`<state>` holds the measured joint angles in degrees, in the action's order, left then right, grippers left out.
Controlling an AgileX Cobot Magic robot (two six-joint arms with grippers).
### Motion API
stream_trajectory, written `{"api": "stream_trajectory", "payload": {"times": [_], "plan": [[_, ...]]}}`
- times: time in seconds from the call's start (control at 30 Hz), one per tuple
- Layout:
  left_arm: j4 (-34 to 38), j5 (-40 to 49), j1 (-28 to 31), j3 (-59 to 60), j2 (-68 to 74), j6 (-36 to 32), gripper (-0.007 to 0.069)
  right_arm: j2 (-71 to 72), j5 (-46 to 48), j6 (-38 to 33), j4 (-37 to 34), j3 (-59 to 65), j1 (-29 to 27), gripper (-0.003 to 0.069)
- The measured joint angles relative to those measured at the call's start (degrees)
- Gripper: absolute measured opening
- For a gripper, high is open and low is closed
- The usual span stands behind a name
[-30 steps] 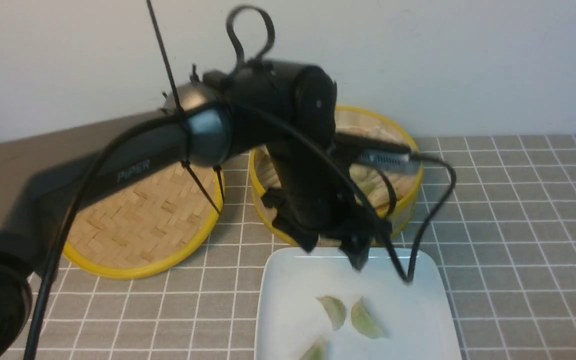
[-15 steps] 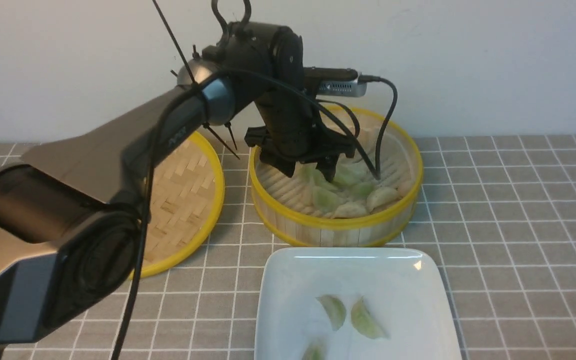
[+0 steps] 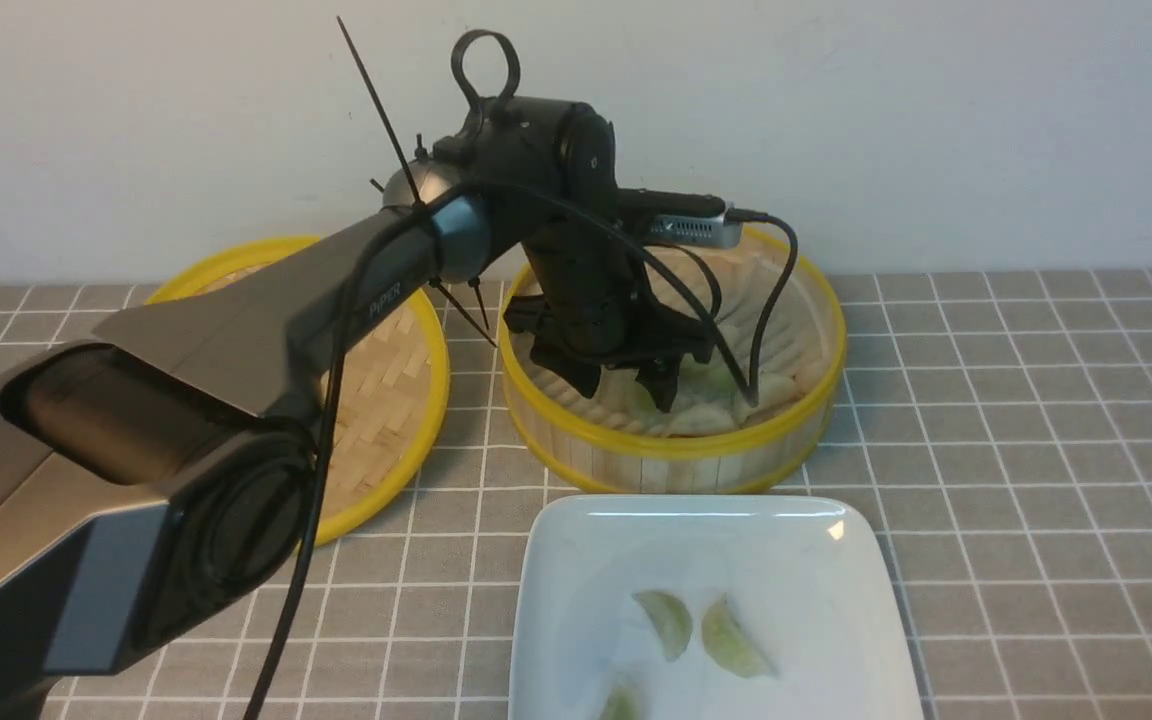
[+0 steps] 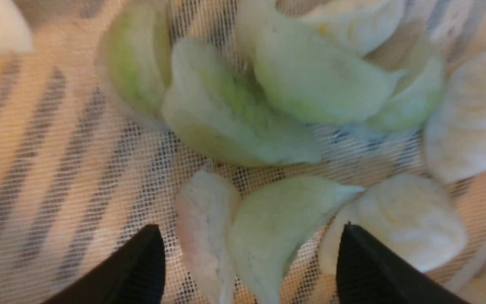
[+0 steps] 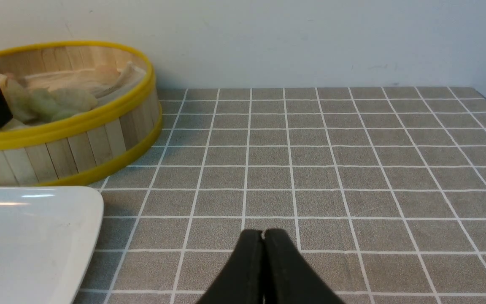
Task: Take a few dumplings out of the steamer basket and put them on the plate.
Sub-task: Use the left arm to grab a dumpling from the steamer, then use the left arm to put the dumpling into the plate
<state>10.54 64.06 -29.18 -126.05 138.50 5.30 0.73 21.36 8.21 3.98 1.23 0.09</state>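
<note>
Claw over dumplings in steamer basket, its fingers apart

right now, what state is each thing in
left gripper: open, over the dumplings
right gripper: shut
steamer basket: uncovered, holding dumplings
plate: part filled, three dumplings in view
woven lid: off the basket

Your front view looks forward and down over the desk from between the arms, sharing the steamer basket and plate with your low right wrist view, which looks across the desk. Your left wrist view looks closely into the basket at the dumplings.
</note>
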Motion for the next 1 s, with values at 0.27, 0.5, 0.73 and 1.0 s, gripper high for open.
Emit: {"api": "stream_trajectory", "payload": {"times": [0.27,0.5,0.73,1.0], "plan": [[0.46,-1.33,0.00,-0.06,1.20,-4.44,0.0380,0.00,0.00,0.00,0.00,0.00,0.00,-0.0014],[0.46,-0.93,0.00,-0.06,-0.87,-4.86,0.0341,0.00,0.00,0.00,0.00,0.00,0.00,-0.0013],[0.55,5.78,0.00,0.00,-12.04,-5.78,0.0341,0.00,0.00,0.07,0.00,0.00,0.00,-0.0013],[0.54,6.52,-1.11,9.02,-22.66,-6.94,0.0341,0.00,0.00,0.25,0.00,0.00,0.00,-0.0013]]}}
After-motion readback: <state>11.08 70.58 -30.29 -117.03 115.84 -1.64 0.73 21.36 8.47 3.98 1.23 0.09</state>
